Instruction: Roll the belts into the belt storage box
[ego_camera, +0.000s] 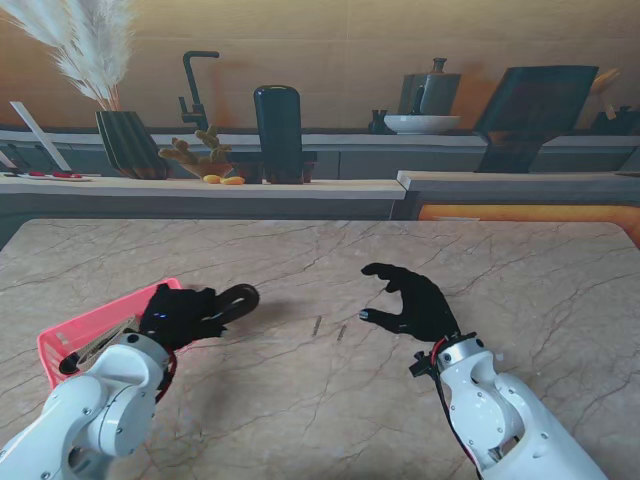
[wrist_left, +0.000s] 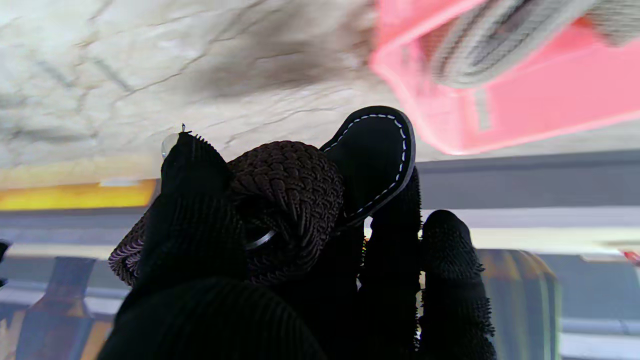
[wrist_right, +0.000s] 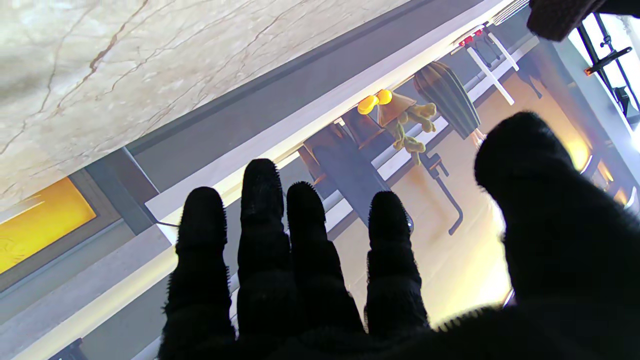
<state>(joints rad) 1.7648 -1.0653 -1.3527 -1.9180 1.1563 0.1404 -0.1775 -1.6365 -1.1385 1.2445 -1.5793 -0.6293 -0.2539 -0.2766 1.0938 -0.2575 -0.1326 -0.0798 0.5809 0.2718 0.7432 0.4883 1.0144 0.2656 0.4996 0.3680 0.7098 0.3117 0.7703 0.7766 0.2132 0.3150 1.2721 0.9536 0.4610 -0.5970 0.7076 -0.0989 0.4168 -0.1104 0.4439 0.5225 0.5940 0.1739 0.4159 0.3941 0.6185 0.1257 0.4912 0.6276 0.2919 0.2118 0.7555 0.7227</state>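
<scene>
My left hand (ego_camera: 178, 316) is closed around a rolled dark woven belt (wrist_left: 285, 200); in the left wrist view its fingers (wrist_left: 445, 270) wrap the coil, and the belt's black stitched tip (wrist_left: 375, 155) sticks out past them. In the stand view, at the lower left of the frame, that hand sits just beside the far right corner of the pink box (ego_camera: 75, 335), with the belt's loop (ego_camera: 238, 297) poking toward the middle of the marble table (ego_camera: 320, 400). A grey woven belt (wrist_left: 500, 45) already lies inside the box. My right hand (ego_camera: 415, 300) is right of centre in the frame, well apart from the left, holding nothing, its fingers (wrist_right: 260, 210) spread and thumb away from them. Between the hands, two small dark marks (ego_camera: 328, 327) lie on the table; I cannot tell what they are.
</scene>
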